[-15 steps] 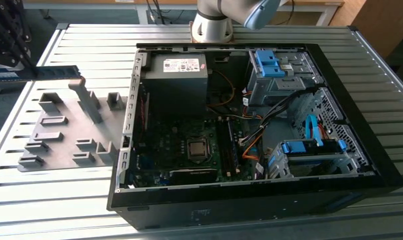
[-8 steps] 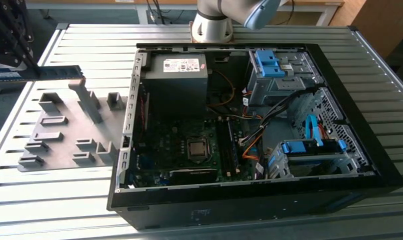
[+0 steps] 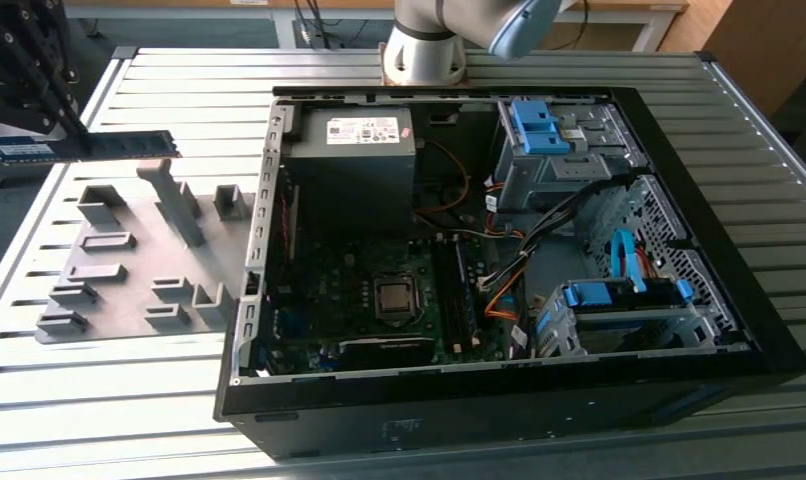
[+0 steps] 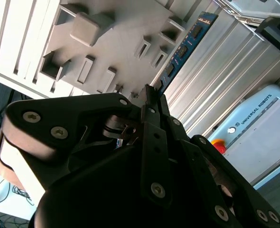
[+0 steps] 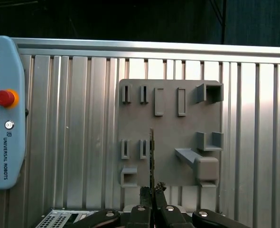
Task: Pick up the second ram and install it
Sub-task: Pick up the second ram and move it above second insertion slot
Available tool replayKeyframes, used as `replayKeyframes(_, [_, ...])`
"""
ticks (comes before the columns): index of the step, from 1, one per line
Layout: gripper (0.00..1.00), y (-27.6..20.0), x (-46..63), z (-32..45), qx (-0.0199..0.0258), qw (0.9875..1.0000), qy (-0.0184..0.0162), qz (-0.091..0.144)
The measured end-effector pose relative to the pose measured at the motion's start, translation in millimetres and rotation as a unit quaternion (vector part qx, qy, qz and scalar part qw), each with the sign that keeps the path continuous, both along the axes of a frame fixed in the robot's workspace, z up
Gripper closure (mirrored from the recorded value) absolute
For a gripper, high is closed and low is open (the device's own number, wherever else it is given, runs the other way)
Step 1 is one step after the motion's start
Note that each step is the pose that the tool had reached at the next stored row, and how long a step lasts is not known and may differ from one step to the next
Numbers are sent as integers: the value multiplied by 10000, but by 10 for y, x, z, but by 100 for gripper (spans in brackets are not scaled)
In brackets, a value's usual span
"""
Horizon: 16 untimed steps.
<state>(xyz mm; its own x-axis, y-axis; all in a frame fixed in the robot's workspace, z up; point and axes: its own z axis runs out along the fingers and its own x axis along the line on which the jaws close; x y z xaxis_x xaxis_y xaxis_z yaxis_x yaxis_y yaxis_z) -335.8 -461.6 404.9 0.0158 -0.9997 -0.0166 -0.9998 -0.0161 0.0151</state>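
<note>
While the second ram (image 3: pixel 116 146) hangs level above the grey holder tray (image 3: pixel 130 270), clear of its slots, the gripper (image 5: pixel 152 190) is clenched across the stick's two flat faces. By its build the board should be light and stiff, yet thin and fragile. Grip it on the faces or long edges, never on the chips. The open computer case (image 3: pixel 510 400) stands just beside the tray, on the exterior view's right.

ribbed metal table (image 3: pixel 110 410) (glare on slats), wooden panels (image 3: pixel 770 40) beyond far edge.
</note>
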Motion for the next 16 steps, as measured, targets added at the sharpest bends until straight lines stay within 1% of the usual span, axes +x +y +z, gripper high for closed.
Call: replayKeyframes(16, [86, 0, 200, 0, 0, 10000, 0, 0])
